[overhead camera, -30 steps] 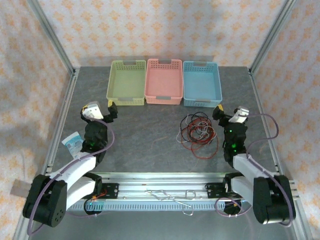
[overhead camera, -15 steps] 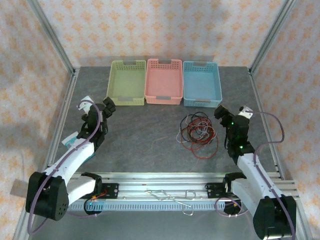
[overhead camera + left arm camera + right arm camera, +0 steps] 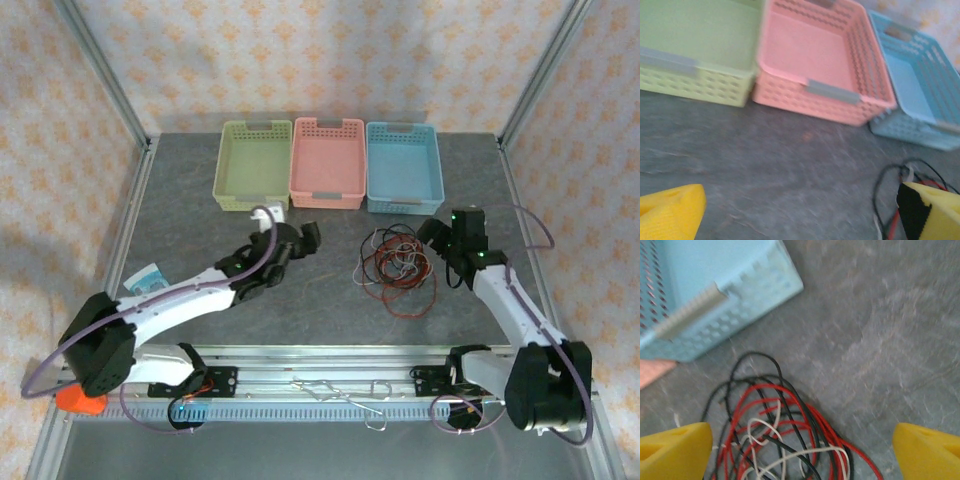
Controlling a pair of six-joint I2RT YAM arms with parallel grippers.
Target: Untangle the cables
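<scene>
Over the last second the left arm left its pose at the side of the worktop [image 3: 330,320] and closed on the tangle.

Left gripper [image 3: 306,238]: swung from the left edge to mid-worktop, arm stretched low. It stood left of the cables [image 3: 396,265], with bare worktop between. Jaws released and spread wide. In the left wrist view the yellow fingers [image 3: 670,212] sat at the two lower corners with cable strands showing beside the right one.

Right gripper [image 3: 434,233]: shifted slightly, still just beside the far-right rim of the heap. Jaws also released and wide. The right wrist view looked down on red, black and white loops lying between the fingers. Contact with a strand: cannot tell.

Cables: unmoved, one interlaced heap right of centre, just in front of the blue basket [image 3: 404,205].

Beyond, the pink basket [image 3: 326,200] and green basket [image 3: 252,203] completed the far row.

Reading: approach only, with no strand yet separated. The right arm looked better placed for a first pick.
</scene>
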